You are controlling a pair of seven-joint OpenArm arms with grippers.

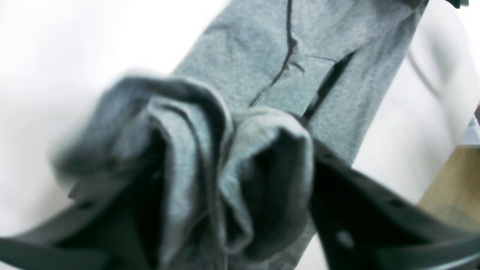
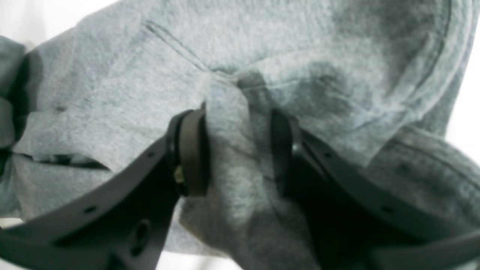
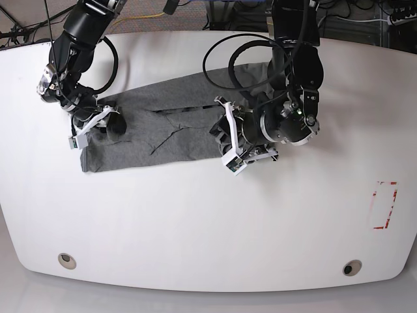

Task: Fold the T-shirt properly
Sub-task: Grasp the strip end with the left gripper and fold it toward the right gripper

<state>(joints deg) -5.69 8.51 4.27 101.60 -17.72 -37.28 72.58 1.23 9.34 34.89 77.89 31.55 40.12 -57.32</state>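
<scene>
T-shirt (image 3: 163,134) lies on the white table (image 3: 195,222), upper half of the base view, as a long grey band running from about 9 o'clock toward centre, slightly tilted up to the right, wrinkled, with a dark fold slit along the middle. Right gripper (image 3: 98,122) sits at the band's 9 o'clock end; left gripper (image 3: 228,140) sits at the 3 o'clock end, near table centre. In the right wrist view the right gripper (image 2: 238,150) has its jaws part open with a ridge of grey fabric pinched up between them, both pads touching cloth, so it has hold of the T-shirt (image 2: 262,56); a hem or collar seam curves at 1 o'clock. In the left wrist view the left gripper (image 1: 225,180) has its jaws spread apart, with bunched folds of the T-shirt (image 1: 285,75) sitting between them; the right-hand finger (image 1: 356,210) touches the cloth, the left one is blurred, and I cannot tell if the cloth is actually gripped or just resting loose in the gap. The flat part of the shirt runs away toward 1 o'clock over the white table (image 1: 45,56). Black cables (image 3: 225,52) loop over the table at 12 o'clock. A red-marked rectangle (image 3: 384,205) lies on the table at 3 o'clock, well apart from the shirt.
</scene>
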